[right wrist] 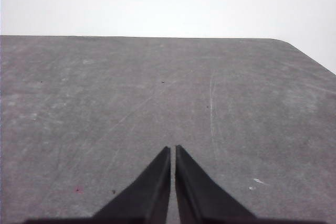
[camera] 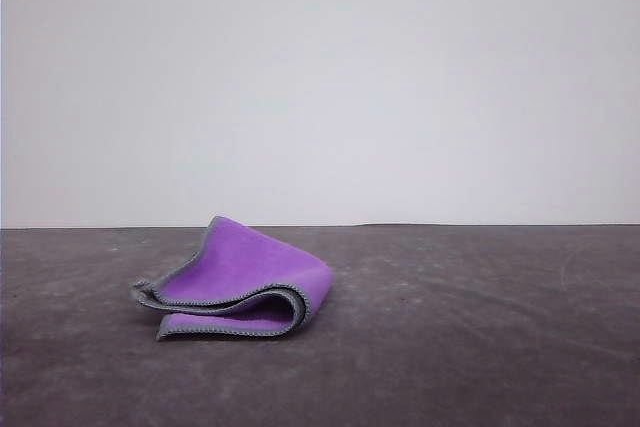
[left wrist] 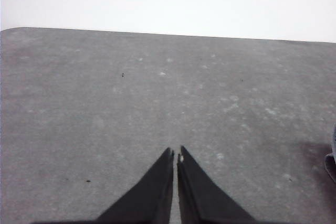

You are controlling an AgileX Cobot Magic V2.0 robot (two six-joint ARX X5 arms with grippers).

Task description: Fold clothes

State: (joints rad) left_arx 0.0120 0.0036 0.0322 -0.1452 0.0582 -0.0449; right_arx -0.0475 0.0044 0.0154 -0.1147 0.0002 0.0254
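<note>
The clothes [camera: 245, 277] are a small purple cloth with grey stitched edging, lying folded over on itself left of centre on the dark grey table [camera: 460, 327] in the front view. A sliver of its edge [left wrist: 332, 156] shows at the border of the left wrist view. My left gripper [left wrist: 176, 153] is shut, its black fingertips together above bare table with nothing between them. My right gripper [right wrist: 172, 148] is shut as well, over bare table, holding nothing.
A plain white wall [camera: 320, 77] stands behind the table's far edge. The table's far edge and a rounded corner [right wrist: 283, 41] show in the right wrist view. The surface is scuffed and scratched.
</note>
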